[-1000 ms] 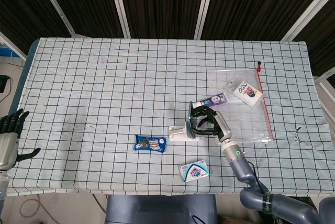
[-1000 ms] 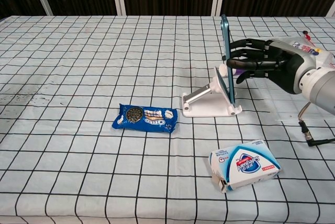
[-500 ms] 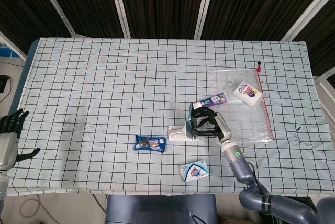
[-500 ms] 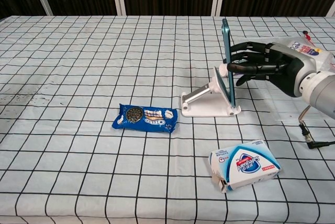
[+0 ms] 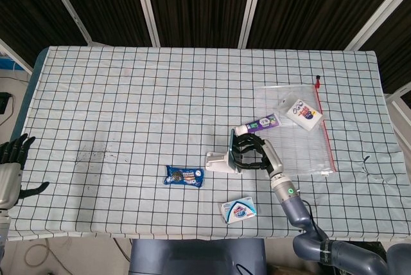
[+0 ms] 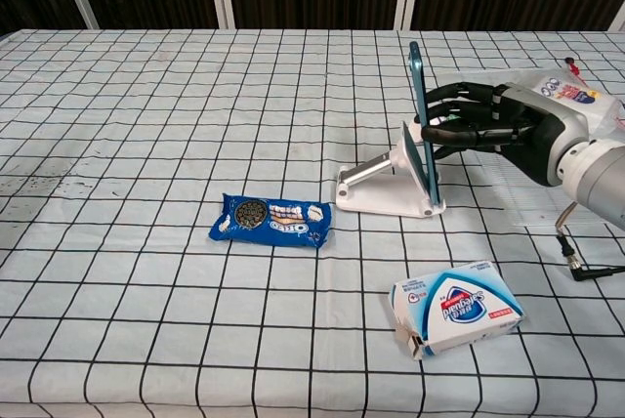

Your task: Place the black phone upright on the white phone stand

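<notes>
Two hands are in view. At the far left edge of the head view, about 8 o'clock from the bench centre, the left hand is held off the bench with fingers spread and nothing in it.

Moving rightward, a blue biscuit packet is seen lying flat at about 9 o'clock from the white phone stand, near but apart from it. The stand is positioned near the front middle of the bench, with its base on the checked cloth and its support plate tilted back. The black phone is seen edge-on, upright and leaning against that plate, with its lower edge down at the stand's front lip.

At 3 o'clock from the phone, the right hand is closed around the phone, its fingers curled against the phone's rear face.

The seating step is judged to be in hand and close to complete. For the next move, a slow opening of the fingers is called for, followed by a withdrawal toward 3 o'clock without dragging the phone or shifting the stand. Whether the phone is fully settled in the lip cannot be confirmed.

At 5 o'clock from the stand, a soap box is lying flat.
</notes>
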Robot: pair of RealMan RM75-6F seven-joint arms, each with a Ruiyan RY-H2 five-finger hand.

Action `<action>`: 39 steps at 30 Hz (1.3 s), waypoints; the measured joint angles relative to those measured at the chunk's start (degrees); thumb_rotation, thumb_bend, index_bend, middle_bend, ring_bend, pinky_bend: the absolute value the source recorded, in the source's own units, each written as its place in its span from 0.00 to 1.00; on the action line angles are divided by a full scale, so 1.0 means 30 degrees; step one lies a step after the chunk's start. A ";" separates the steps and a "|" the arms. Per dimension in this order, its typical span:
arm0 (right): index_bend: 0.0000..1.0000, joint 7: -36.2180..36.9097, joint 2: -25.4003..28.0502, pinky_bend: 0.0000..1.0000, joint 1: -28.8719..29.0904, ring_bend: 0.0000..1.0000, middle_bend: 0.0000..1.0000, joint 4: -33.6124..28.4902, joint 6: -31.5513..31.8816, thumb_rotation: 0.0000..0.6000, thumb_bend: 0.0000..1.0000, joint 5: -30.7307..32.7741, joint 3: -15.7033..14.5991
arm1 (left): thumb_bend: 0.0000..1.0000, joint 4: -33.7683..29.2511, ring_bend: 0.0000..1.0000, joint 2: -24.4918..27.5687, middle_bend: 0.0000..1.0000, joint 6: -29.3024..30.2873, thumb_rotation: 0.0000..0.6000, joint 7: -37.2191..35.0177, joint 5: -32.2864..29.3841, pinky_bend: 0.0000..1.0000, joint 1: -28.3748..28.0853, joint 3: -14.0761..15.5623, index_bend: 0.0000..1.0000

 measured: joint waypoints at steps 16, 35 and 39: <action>0.48 -0.0937 -0.0054 0.28 -0.0181 0.32 0.41 -0.0217 0.0200 1.00 0.05 0.0136 -0.0178 | 0.00 -0.0048 0.00 0.0035 0.00 -0.0018 1.00 0.0030 -0.0034 0.00 -0.0005 0.0007 0.00; 0.01 -0.2068 0.0233 0.17 -0.0173 0.03 0.05 -0.0894 0.0094 1.00 0.00 0.0009 -0.0421 | 0.00 -0.0101 0.00 0.0101 0.00 -0.0042 1.00 -0.0048 -0.0062 0.00 0.0002 0.0015 0.00; 0.00 -0.2476 0.0451 0.16 -0.0235 0.00 0.01 -0.1173 0.0066 1.00 0.00 0.0178 -0.0442 | 0.00 -0.0113 0.00 0.0121 0.00 -0.0028 1.00 -0.0082 -0.0031 0.00 0.0007 0.0023 0.00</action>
